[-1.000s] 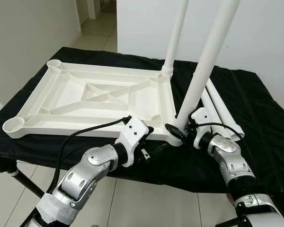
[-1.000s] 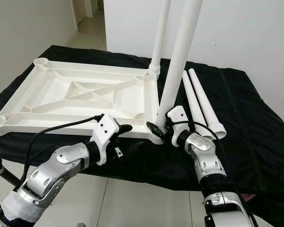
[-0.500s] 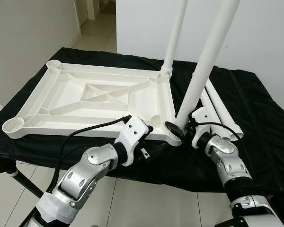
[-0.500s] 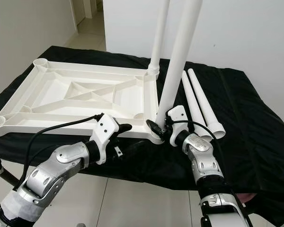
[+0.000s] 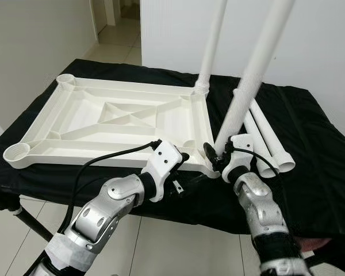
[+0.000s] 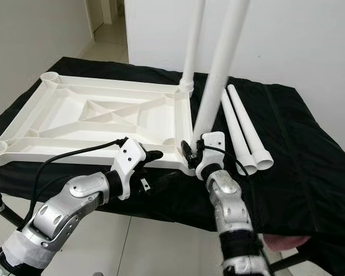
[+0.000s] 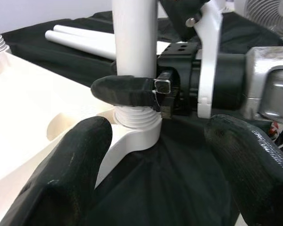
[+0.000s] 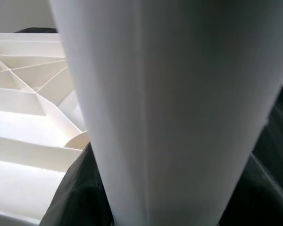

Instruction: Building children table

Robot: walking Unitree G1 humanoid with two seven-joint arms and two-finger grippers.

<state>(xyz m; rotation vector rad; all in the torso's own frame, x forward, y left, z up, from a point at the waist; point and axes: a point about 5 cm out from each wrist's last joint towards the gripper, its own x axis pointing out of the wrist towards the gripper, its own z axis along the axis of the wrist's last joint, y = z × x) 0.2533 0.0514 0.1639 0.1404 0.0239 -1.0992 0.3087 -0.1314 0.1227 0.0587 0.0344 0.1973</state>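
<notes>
The white tabletop (image 5: 37, 121) lies upside down on a black cloth. One white leg (image 5: 211, 46) stands in its far right corner. A second leg (image 5: 252, 75) stands, leaning slightly, in the near right corner socket (image 7: 137, 129). My right gripper (image 5: 215, 155) is shut on the base of this leg, just above the threads; one finger (image 7: 127, 92) wraps its front. My left gripper (image 5: 181, 164) is open at the tabletop's front edge, just left of that socket, with its fingers (image 7: 61, 174) apart and holding nothing.
Two loose white legs (image 5: 267, 141) lie side by side on the cloth-covered table (image 5: 316, 132) to the right of the tabletop. A white wall stands close behind the table. The table's front edge runs just beneath both wrists. Tiled floor lies below.
My right forearm has swung left under the table edge and its wrist has turned around the leg's base, still gripping it. The left arm has stayed put.
</notes>
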